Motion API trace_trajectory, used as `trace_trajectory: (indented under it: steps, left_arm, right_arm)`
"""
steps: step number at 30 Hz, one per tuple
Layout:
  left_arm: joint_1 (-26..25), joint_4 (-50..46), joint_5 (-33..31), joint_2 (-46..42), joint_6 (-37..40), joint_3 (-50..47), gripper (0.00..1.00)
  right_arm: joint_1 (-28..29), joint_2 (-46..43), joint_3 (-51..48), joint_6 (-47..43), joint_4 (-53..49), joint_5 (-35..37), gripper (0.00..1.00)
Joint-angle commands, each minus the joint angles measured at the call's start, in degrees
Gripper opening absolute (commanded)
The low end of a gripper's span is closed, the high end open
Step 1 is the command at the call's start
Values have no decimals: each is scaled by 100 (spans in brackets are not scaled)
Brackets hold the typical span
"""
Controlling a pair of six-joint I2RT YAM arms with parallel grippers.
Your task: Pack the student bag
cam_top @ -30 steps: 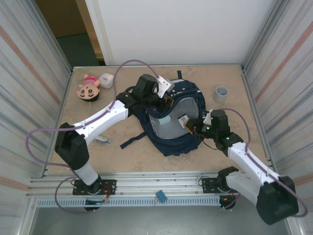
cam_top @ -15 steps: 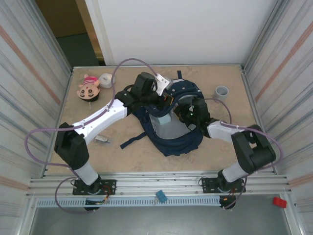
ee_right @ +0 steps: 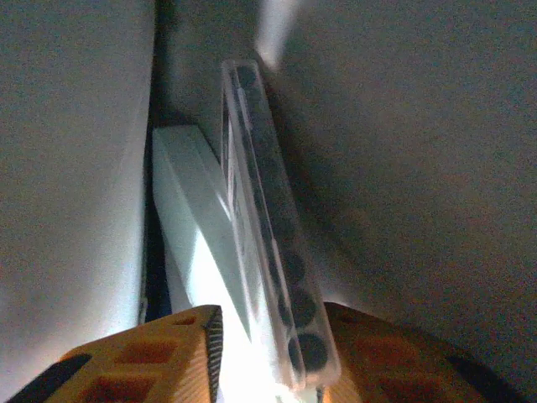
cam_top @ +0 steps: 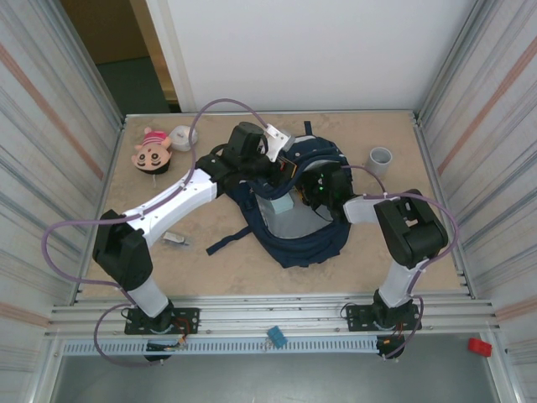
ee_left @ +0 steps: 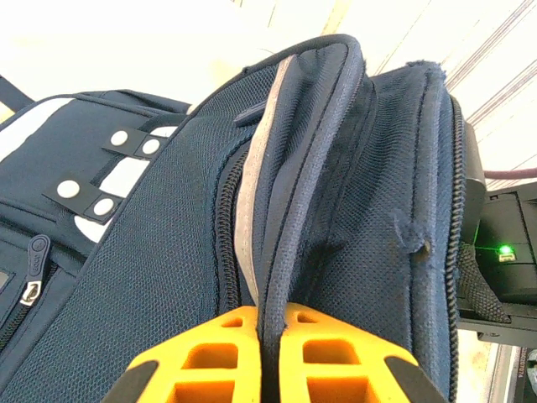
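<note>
— How far along?
— Bag (cam_top: 294, 243) sits mid-table; your left gripper (ee_left: 270, 353) clamps its rim. Your right gripper (ee_right: 268, 361) is inside, a case (ee_right: 267, 227) between its fingers (ee_right: 168, 357); held or freed, can't tell. Doll (cam_top: 152, 152), cup (cam_top: 381, 159) likely remain.

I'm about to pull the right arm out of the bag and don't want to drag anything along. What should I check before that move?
1. Left gripper shut on the student bag rim, holding the opening up: ok.
2. Right gripper inside the bag: ok.
3. Clear case inside, beside a white box: ok.
4. Right gripper free of the case: cannot tell; the case sits between the jaws.
</note>
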Motion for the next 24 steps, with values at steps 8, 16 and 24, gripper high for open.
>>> trace_trajectory:
  steps: [8, 16, 24]
  left_arm:
    - [30, 622, -47, -373, -67, 152, 0]
    - [-13, 468, -182, -347, 87, -71, 0]
    - [-266, 101, -350, -119, 617, -463, 4]
  right_arm:
    - [-82, -1593, -662, -162, -1796, 223, 61]
    - [-144, -3804, -995, -755, -3746, 549, 63]
    - [-179, -5813, -694, -2082, -4832, 1139, 63]
